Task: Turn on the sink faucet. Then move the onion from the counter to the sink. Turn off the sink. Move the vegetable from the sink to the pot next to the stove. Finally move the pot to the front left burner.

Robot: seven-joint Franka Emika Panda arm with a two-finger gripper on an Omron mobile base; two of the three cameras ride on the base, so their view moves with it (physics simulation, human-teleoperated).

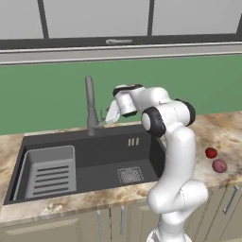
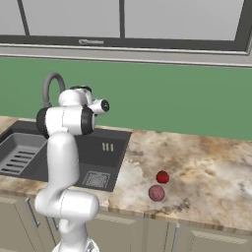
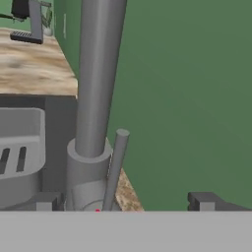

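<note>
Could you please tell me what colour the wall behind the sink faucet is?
Plain green wall behind the grey sink faucet; the left base view shows it best.

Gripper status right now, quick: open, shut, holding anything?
Gripper: open and empty, its fingertips standing either side of the sink faucet base and thin lever.

Counter (image 1: 227, 130): onion (image 1: 219, 166) (maybe tomato (image 1: 211, 152))

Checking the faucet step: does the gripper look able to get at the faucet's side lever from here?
Probably yes. The open gripper sits right at the sink faucet, its thin lever rising between the fingertips with nothing in between.
</note>
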